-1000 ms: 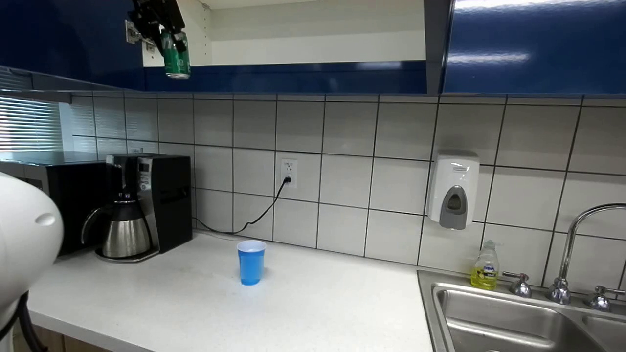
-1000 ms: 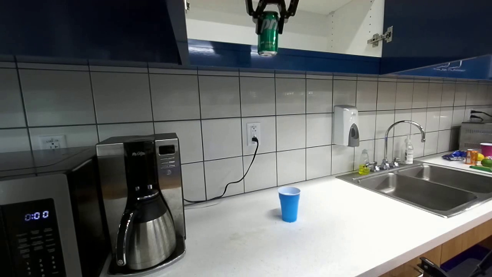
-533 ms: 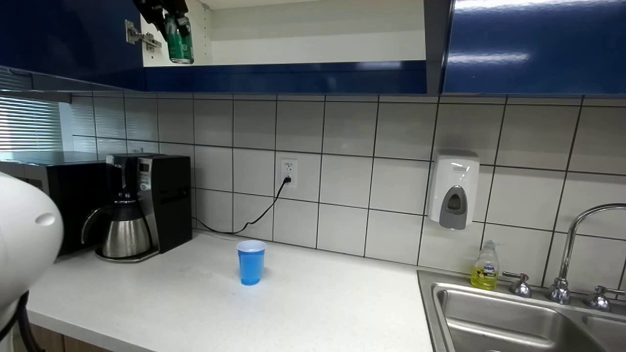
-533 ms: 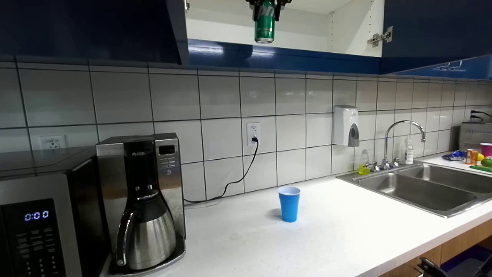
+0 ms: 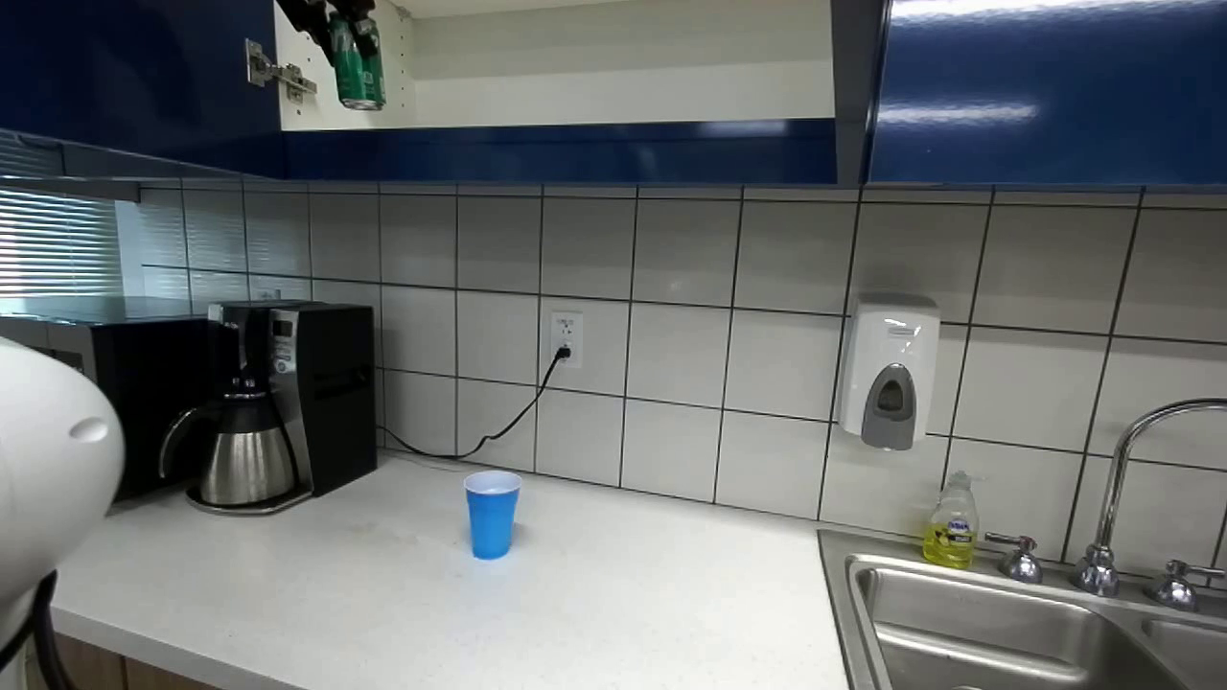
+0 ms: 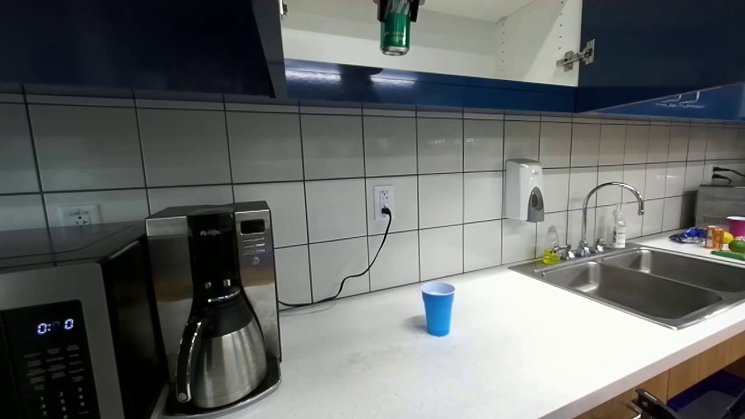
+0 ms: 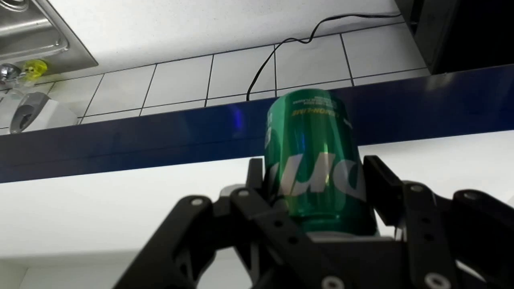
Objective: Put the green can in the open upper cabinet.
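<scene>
The can (image 7: pixel 315 140) is a glossy green metal cylinder with large pale lettering and a silver base. The cabinet (image 5: pixel 575 153) has a cream interior and a shiny dark blue lower edge streaked with reflected light. Below it run smooth pale tiles (image 5: pixel 671 355) with dark joints. A tapered blue cup (image 6: pixel 438 311) stands on the white worktop (image 6: pixel 372 384), near the centre in an exterior view, with a coffee maker (image 6: pixel 256 279) and its brushed metal jug (image 6: pixel 230 366) at lower left. An exterior view takes in a slatted blind (image 5: pixel 59 244) at the left edge; a pink cup (image 6: pixel 737 226) at the right edge shows in an exterior view. Small yellow print on the can is clear only in the wrist view. There the tool (image 7: pixel 315 180) holds the can between its dark fingers (image 7: pixel 381 188), one against each side, the can's far end seen against the blue edge. In both exterior views the can hangs nearly upright below the tool at the top of the frame; whether it is past the cabinet's front edge I cannot tell.
</scene>
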Controlling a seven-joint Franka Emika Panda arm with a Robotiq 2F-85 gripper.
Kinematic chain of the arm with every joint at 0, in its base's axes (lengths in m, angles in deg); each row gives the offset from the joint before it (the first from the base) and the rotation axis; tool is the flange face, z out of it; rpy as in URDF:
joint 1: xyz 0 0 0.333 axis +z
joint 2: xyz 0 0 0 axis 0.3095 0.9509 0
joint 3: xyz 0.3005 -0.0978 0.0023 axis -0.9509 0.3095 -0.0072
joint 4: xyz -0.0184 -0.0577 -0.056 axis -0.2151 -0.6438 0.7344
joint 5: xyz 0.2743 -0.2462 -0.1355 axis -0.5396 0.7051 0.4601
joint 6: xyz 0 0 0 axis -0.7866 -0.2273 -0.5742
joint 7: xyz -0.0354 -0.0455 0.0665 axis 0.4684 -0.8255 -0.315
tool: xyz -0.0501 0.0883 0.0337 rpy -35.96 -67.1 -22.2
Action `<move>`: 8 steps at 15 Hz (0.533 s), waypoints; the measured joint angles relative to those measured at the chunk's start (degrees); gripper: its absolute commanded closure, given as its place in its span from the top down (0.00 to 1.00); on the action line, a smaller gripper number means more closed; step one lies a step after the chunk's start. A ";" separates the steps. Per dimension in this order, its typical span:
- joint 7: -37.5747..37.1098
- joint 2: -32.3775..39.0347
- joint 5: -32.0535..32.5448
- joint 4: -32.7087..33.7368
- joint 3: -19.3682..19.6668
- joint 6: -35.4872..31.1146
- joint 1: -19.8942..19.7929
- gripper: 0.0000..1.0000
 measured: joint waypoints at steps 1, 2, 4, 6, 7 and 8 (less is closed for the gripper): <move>0.00 0.67 0.17 0.91 0.00 0.36 0.00 0.38; 0.00 1.33 0.34 1.82 0.00 0.69 0.01 0.38; -0.07 2.76 0.80 3.62 0.00 1.21 0.04 0.38; -0.10 4.26 1.65 5.45 0.00 1.74 0.14 0.38; -0.12 5.02 2.10 6.41 0.00 2.10 0.21 0.38; -0.13 5.76 2.43 7.37 0.00 2.49 0.27 0.38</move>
